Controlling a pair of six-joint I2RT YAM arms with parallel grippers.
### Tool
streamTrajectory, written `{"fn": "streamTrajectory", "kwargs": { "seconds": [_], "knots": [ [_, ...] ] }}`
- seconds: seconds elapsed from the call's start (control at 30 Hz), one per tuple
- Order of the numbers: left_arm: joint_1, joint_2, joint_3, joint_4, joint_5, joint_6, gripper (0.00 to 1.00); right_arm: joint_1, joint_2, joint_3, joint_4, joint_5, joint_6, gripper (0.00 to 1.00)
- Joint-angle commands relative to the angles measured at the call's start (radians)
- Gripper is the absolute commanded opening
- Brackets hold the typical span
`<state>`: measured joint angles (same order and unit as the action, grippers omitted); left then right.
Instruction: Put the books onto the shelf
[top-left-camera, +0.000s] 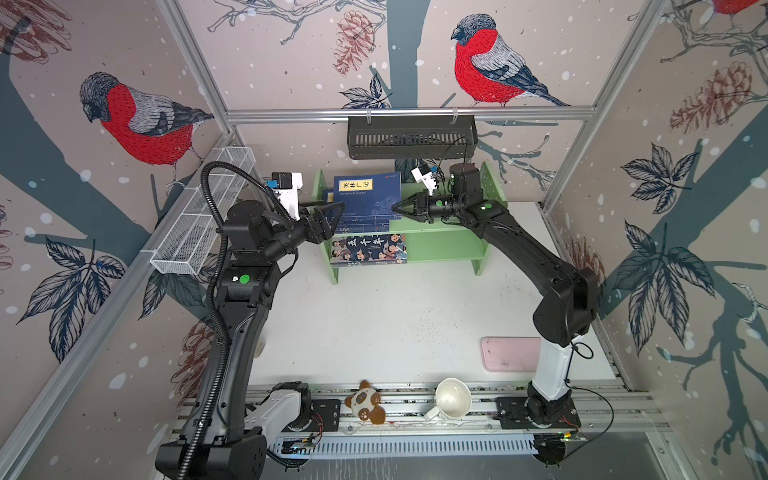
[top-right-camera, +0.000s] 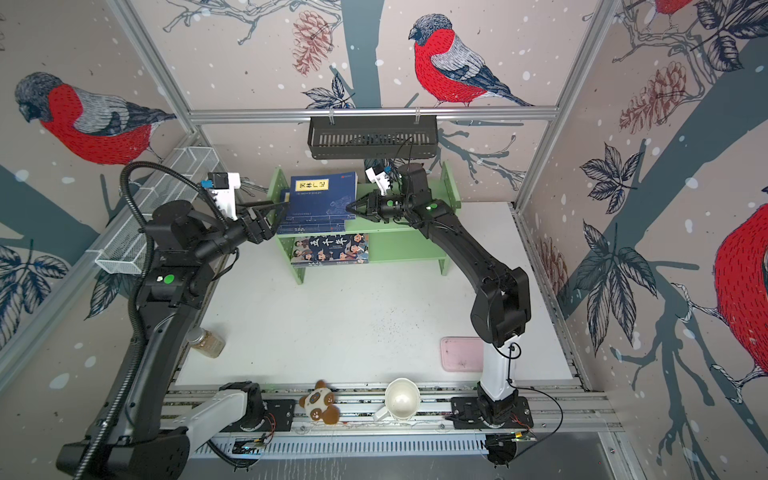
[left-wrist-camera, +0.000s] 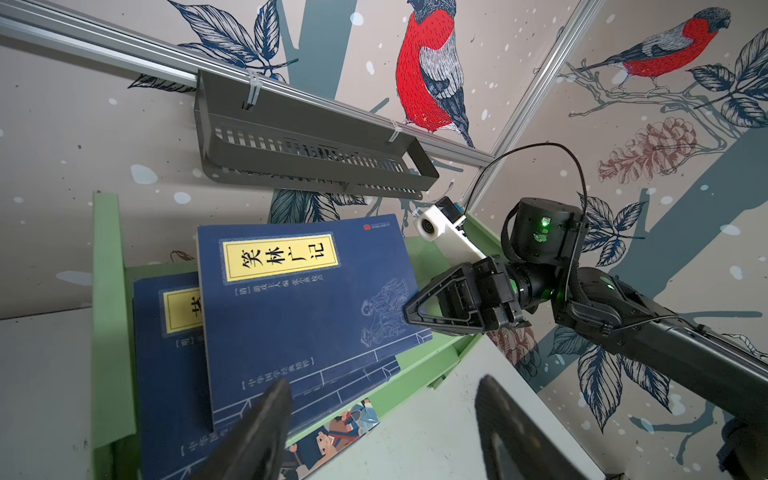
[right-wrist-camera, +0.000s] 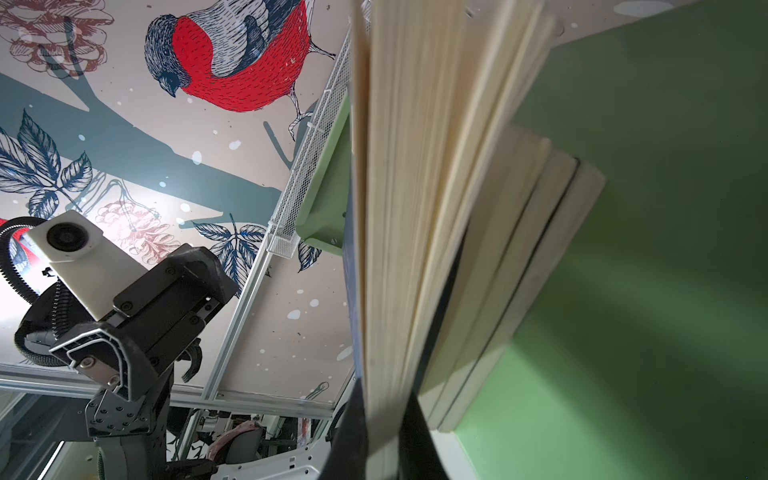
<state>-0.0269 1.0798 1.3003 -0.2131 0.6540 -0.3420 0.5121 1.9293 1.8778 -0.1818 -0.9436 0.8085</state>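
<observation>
Over shelf, top navy book pinched at its 3 o'clock edge by right gripper; left gripper at 9 o'clock, jaws apart, empty.

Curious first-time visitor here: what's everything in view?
Light green wooden two-tier shelf: one, back centre.
Navy blue paperbacks, yellow labels: about four, top tier.
Cartoon-cover book: one, lower tier.
Black slotted wall basket: one, hung above shelf.
White wire mesh basket: one, hung at left.
Pink flat tray: one, front right.
Panda plush toy: one, white-brown, front rail.
White mug: one, front rail.
Clear jar: one, front left.
Left gripper: black, jaws open.
Right gripper: black, jaws shut on top paperback.
</observation>
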Motion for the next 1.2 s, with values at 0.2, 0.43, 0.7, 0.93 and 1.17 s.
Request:
{"fn": "streamTrajectory", "kwargs": {
  "seconds": [0.2, 0.43, 0.7, 0.93, 1.17],
  "knots": [
    [0.000, 0.031, -0.004, 0.099, 0.040, -0.038, 0.70, 0.017, 0.043, 0.065, -0.030, 0.023, -0.003, 0.01],
    [-0.001, 0.044, -0.010, 0.119, 0.045, -0.040, 0.70, 0.029, 0.029, 0.067, -0.028, 0.018, 0.007, 0.01],
    [-0.005, 0.048, -0.025, 0.142, 0.046, -0.048, 0.70, 0.042, 0.031, 0.063, -0.038, 0.023, 0.010, 0.01],
    [-0.017, 0.054, -0.032, 0.156, 0.033, -0.040, 0.70, 0.049, 0.030, 0.051, -0.036, 0.032, 0.014, 0.01],
    [-0.031, 0.070, -0.043, 0.174, 0.021, -0.038, 0.70, 0.050, 0.023, 0.045, -0.065, 0.054, -0.009, 0.21]
  ]
}}
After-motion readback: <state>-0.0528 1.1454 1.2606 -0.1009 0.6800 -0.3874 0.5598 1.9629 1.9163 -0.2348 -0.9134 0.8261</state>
